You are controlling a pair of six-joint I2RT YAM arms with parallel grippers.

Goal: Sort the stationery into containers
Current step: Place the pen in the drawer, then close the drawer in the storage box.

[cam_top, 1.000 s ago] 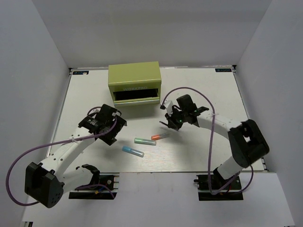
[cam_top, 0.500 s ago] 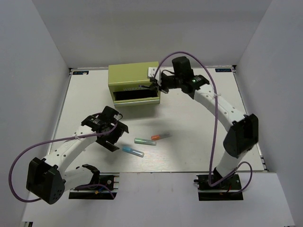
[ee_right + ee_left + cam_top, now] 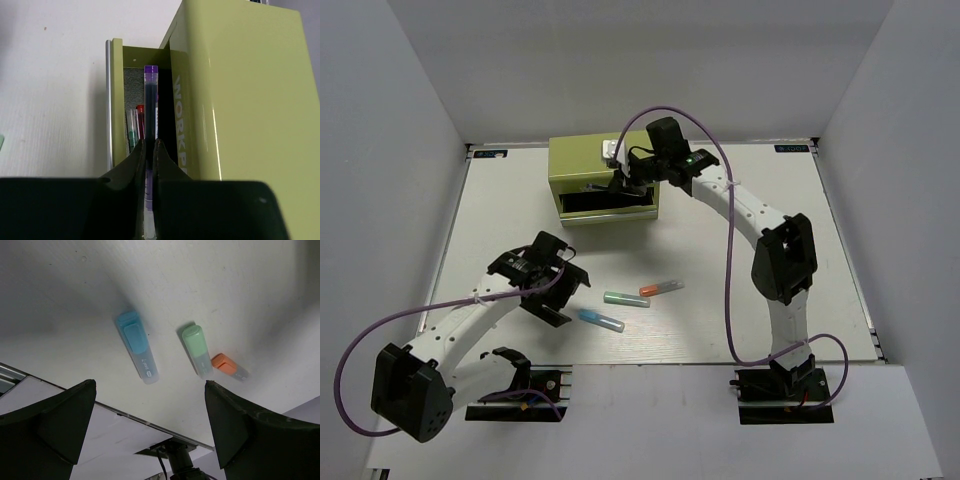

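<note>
Right gripper (image 3: 150, 145) is clamped on a thin purple-tipped pen (image 3: 151, 95), held lengthwise over the open drawer (image 3: 115, 100) of the green chest (image 3: 235, 90). Can't tell if the tip is below the drawer rim yet. A red pen (image 3: 140, 117) and a teal-ended pen (image 3: 131, 131) already lie in that drawer.

Step in hand: dropping off this pen. My read on the next move: keep it in line with the drawer, lower a little, let go, then back out without clipping the chest face just beside it.

Left gripper (image 3: 560, 293) is spread wide, holding nothing, hovering well in front of the chest. Under it are the blue marker (image 3: 136, 345), green marker (image 3: 196, 350) and orange marker (image 3: 228, 366), side by side, the green and orange all but touching, all well apart from the chest. Blue is roughly centred between my left fingers, so it's the likely next pick: straight down, close across its body. Three markers left to sort.
</note>
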